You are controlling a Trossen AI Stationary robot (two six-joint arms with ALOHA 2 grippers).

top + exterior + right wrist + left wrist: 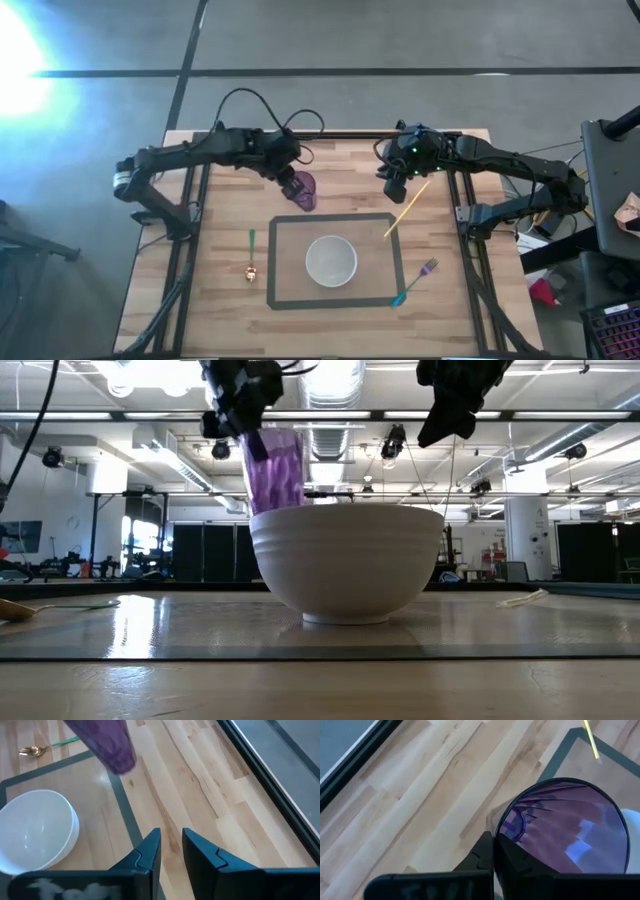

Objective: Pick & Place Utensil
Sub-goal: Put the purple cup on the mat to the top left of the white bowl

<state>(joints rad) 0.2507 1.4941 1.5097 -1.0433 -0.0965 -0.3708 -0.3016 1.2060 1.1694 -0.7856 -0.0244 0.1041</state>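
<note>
My left gripper [292, 182] is shut on a see-through purple cup [303, 190] just beyond the far left corner of the dark tape rectangle [272, 262]. A white bowl [331, 260] stands inside that rectangle. A gold spoon with a green handle [251, 256] lies flat to its left. A purple fork with a teal handle [416, 281] lies across its near right corner. My right gripper [393, 188] hangs over the far right of the table. Its fingers [150, 847] stand a little apart with nothing between them. My left gripper holds the cup by its rim [495, 836], on the side nearest the wrist. One finger [480, 857] is outside the wall and the other [520, 865] inside the mouth. The fingers slant down from the table's left. The cup hangs tilted below them, its base [120, 762] off the wood.
A pale yellow stick [407, 210] lies slanted on the wood below my right gripper, its near end crossing the tape. Black frame rails [190, 250] run along both table sides. Bare wood shows along the near edge and between spoon and cup.
</note>
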